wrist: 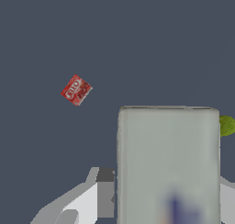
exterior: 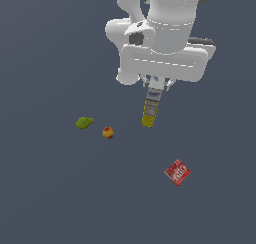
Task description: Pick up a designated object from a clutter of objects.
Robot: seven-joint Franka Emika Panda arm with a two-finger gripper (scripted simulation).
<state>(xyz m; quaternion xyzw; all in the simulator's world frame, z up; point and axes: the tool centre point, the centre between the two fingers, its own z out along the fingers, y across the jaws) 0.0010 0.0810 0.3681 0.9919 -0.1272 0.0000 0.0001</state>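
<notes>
A flat, dull slate-grey floor carries the clutter. The gripper hangs under the white arm, pinching the upper end of the box, which dangles upright with its yellow lower end seemingly clear of the floor, though the exterior view leaves that uncertain. Gripping the narrow end suits its long, rigid, flat-sided shape. Well apart lie the lumpy green fruit, the small orange ball and the thin red packet.
</notes>
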